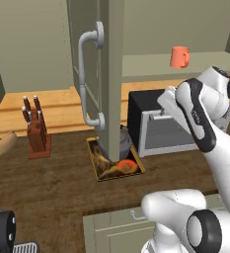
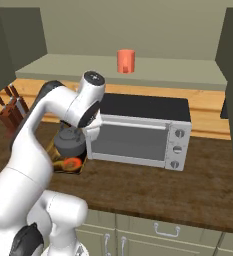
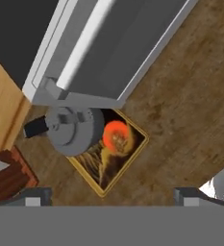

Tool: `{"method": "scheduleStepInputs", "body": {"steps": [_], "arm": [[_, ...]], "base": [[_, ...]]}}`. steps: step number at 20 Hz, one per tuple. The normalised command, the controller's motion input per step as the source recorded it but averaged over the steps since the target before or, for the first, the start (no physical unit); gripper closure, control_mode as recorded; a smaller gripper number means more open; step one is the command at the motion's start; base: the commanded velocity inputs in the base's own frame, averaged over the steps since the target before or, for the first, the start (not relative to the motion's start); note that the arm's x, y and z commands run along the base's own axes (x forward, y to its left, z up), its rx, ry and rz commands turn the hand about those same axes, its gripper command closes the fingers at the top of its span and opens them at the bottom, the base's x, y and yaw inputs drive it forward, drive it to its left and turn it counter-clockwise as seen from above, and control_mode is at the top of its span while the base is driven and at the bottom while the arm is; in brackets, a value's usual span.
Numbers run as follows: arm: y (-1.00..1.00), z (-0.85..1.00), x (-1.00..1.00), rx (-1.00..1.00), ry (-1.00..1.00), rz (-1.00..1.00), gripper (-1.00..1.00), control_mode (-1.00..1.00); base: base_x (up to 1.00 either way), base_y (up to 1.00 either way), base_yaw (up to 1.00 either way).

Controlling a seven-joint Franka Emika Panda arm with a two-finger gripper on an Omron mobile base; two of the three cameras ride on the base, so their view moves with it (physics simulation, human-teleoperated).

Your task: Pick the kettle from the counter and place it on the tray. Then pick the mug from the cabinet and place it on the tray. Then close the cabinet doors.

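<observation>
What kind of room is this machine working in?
It looks like a kitchen, computer-drawn rather than real. A toaster oven sits on a dark wooden counter, a kettle rests on a tray beside it, and a knife block stands nearby. A mug sits on a cabinet shelf above.

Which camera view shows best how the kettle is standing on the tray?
The hand view: it looks down on the kettle sitting at one end of the tray, unobstructed. In the left base view an open cabinet door hides most of the kettle. In the right base view the arm partly covers the kettle.
</observation>
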Motion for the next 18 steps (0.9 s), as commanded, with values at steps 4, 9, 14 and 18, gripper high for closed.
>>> {"method": "scheduleStepInputs", "body": {"steps": [4, 9, 14, 18], "arm": [[-0.54, 0.11, -0.11, -0.18, -0.21, 0.33, -1.0, -1.0], [-0.53, 0.5, -0.02, -0.22, -0.5, 0.28, -1.0, -1.0], [-0.18, 0.43, 0.0, -0.19, -0.58, 0.29, -1.0, -1.0], [0.0, 0.14, 0.02, -0.16, -0.41, 0.17, -1.0, -1.0]], "base": [[0.0, 0.0, 0.0], [0.0, 0.0, 0.0], [0.0, 0.0, 0.0], [0.0, 0.0, 0.0]]}}
